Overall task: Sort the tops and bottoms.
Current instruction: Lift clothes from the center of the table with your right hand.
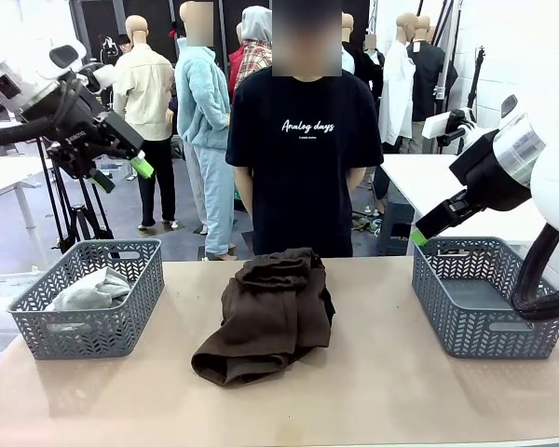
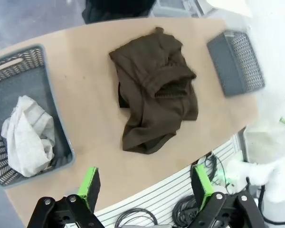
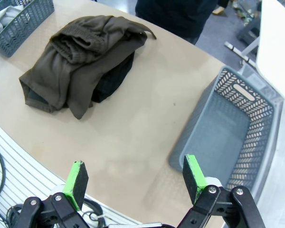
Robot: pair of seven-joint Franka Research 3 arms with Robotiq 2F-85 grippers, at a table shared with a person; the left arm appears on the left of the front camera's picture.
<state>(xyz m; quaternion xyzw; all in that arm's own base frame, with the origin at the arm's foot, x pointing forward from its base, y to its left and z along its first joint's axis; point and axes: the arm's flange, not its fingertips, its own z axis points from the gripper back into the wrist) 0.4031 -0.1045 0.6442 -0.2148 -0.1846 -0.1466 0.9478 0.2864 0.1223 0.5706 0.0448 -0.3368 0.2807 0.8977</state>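
Desk (image 1: 382,391): pale tan top, with one heap of cloth at its middle and a basket toward either end.

1. Left pincer (image 1: 122,174): black with green pads. Jaws are spread wide with nothing between them. It hangs high above and to the left of the trousers, well apart from them.

2. Right pincer (image 3: 134,176): same build. Jaws are spread wide and nothing is held. It is raised to the right of the trousers, well apart from them.

3. Dark brown trousers (image 1: 270,321): a crumpled heap lying on the desk. The long axis runs near to far, slanted a little. The near end is a rounded, folded lobe pointing to the robot's side and slightly left. The far end is bunched in thick folds. I cannot tell which end is the waist.

4. Black garment (image 3: 111,81): lies under the trousers, touching them, and shows along their right edge.

5. Left basket (image 1: 84,331): grey lattice plastic, to the left of the trousers and apart from them. It holds the light grey garment (image 1: 86,292), which is crumpled with no clear long axis.

6. Right basket (image 1: 489,321): same make, to the right of the trousers and apart from them.

7. Person (image 1: 303,158): wears a black T-shirt with white lettering and stands just beyond the trousers' far end.
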